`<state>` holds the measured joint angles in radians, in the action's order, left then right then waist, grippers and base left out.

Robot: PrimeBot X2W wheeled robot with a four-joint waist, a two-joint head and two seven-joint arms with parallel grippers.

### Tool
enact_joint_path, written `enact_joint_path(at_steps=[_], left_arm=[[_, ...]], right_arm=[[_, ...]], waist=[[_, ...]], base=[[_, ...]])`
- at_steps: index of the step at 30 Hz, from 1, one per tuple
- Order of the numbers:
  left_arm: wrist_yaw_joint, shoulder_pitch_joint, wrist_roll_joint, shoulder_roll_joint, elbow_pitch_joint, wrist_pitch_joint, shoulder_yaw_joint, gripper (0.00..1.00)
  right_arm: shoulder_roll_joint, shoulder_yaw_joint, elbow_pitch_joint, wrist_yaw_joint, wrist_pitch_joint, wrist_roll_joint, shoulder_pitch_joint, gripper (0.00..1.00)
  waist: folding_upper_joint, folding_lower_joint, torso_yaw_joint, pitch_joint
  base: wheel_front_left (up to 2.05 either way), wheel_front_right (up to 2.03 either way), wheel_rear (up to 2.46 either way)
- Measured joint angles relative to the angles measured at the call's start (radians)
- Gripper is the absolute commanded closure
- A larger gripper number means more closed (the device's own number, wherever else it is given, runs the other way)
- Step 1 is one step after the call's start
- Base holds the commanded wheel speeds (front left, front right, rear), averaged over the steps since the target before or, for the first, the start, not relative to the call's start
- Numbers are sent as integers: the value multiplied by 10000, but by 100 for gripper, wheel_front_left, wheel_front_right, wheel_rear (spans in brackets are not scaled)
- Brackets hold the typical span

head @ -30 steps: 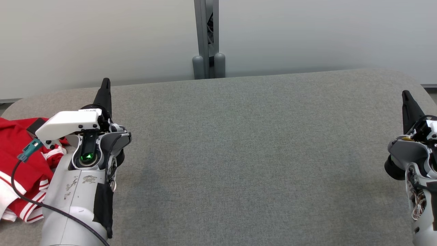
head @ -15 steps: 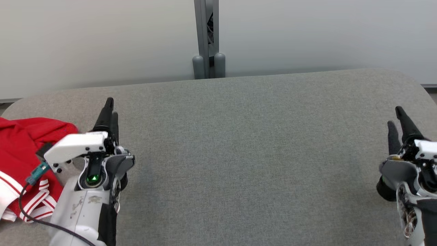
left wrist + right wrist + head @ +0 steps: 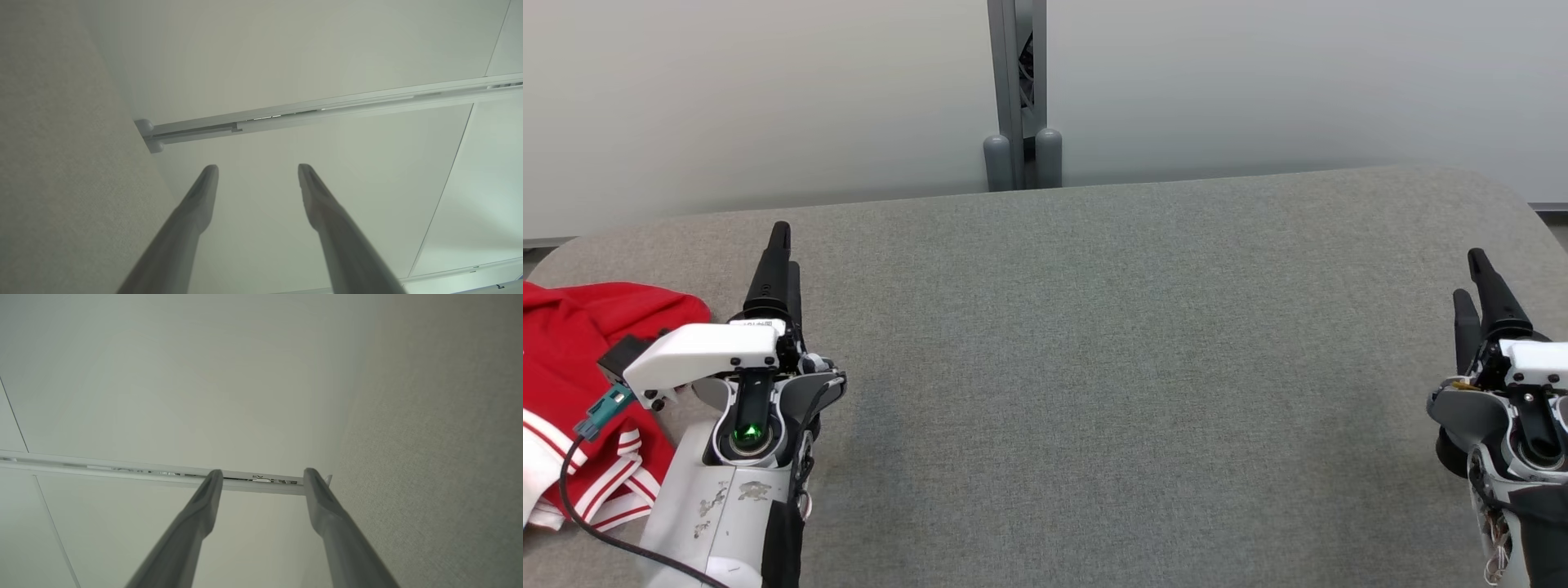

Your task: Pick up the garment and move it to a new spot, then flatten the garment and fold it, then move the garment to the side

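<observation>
The red garment (image 3: pixel 572 343) with white stripes lies bunched at the far left edge of the grey bench (image 3: pixel 1094 327), as the head view shows. Its near right part is hidden behind the left arm. A black cable with a teal plug (image 3: pixel 605 406) crosses in front of it.

The left hand (image 3: pixel 784 249) is just right of the garment, pointing toward the far edge of the bench, and has hold of nothing. From the head its two fingers overlap, so the gap between them is hard to judge. The left wrist view looks along the fingers (image 3: pixel 196 204) and shows them spread wide apart, with only pale wall between them.

The right hand (image 3: pixel 1468 276) is well apart from the garment, at the right edge of the bench. Its own wrist view shows its fingers (image 3: pixel 196 514) wide apart too and empty.

A grey post (image 3: pixel 1016 90) stands behind the bench against the pale wall.
</observation>
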<state>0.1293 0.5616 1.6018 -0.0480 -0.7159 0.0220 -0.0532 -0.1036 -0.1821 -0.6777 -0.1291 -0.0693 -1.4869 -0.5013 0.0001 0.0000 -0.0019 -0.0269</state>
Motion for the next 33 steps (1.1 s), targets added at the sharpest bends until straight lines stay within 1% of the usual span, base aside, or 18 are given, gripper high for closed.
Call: enact_joint_path(at_steps=[2,6,12,17,26,33], left_arm=[[-2,-70,-268,-38,176,90,-21,0],[0,-202,-1296,-65,627,230,48,0],[-75,-464,-3104,-73,1313,416,94,0],[-178,-732,-4376,-184,1795,554,31,0],[-531,-1345,-6236,-591,2514,650,-219,0],[-779,-1730,-7311,-811,2926,591,-376,0]], right_arm=[[-46,81,209,0,90,249,16,0],[-174,267,631,0,280,1014,129,0],[-332,512,1340,0,548,2602,249,0],[-464,765,1841,0,748,4004,452,0],[-675,1367,2502,-2,1097,6236,772,0],[-694,1726,2732,-2,1317,7239,1055,0]], waist=[[-1,0,1,3],[0,0,3,9],[-1,0,15,30],[-1,0,25,68],[0,0,68,123],[0,0,87,180]], base=[[0,0,0],[0,0,0],[0,0,0],[0,0,0],[0,0,0],[0,0,0]])
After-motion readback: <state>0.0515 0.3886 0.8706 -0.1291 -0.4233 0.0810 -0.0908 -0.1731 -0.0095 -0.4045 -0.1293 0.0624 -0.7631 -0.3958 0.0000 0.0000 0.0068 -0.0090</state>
